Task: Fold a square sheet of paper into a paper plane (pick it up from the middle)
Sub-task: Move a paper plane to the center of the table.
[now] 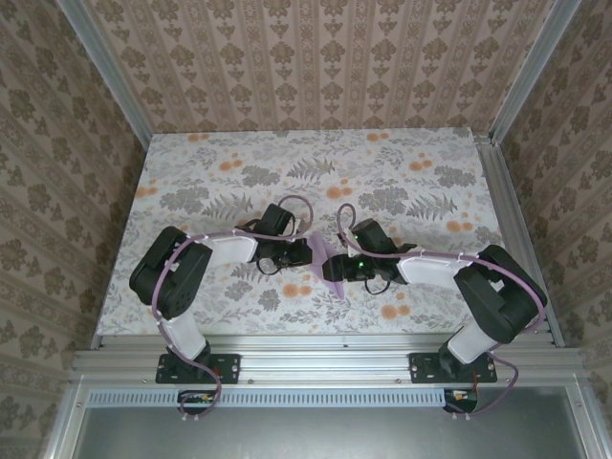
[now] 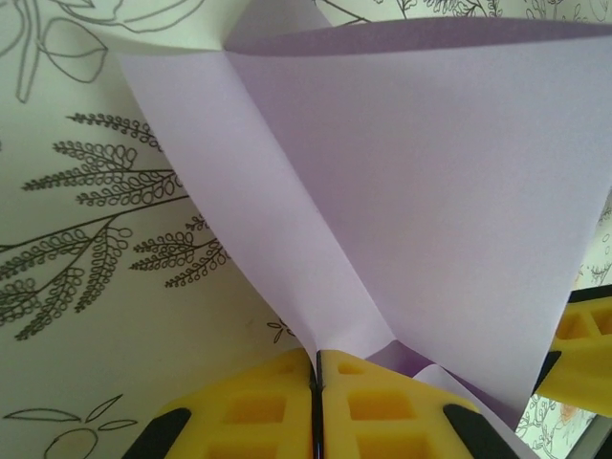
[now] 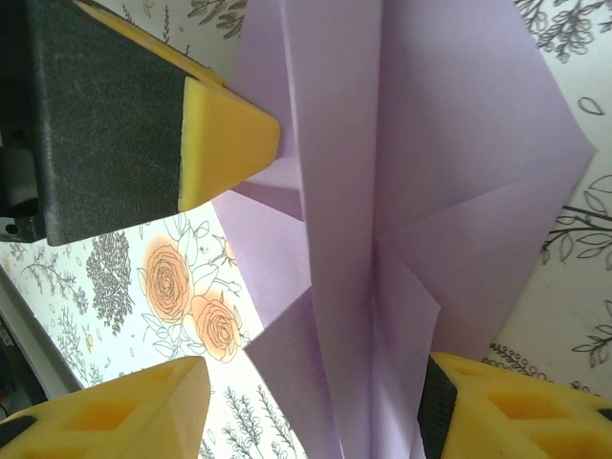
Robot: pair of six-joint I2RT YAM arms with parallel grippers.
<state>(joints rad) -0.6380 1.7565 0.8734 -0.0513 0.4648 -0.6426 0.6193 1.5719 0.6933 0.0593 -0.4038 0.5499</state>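
Observation:
The square sheet of paper is lavender and folded along a centre crease with angled flaps, a rough paper plane shape resting on the table between the two arms. My left gripper is shut on it, pinching the paper at its lower fold. In the right wrist view the folded paper runs down between the yellow fingers of my right gripper, which is open and astride it. The left gripper's fingertip presses the paper from the left there.
The floral tablecloth covers the table. Patterned walls and aluminium rails close in the sides and back. Both arms reach inward to the table's near middle, wrists close together.

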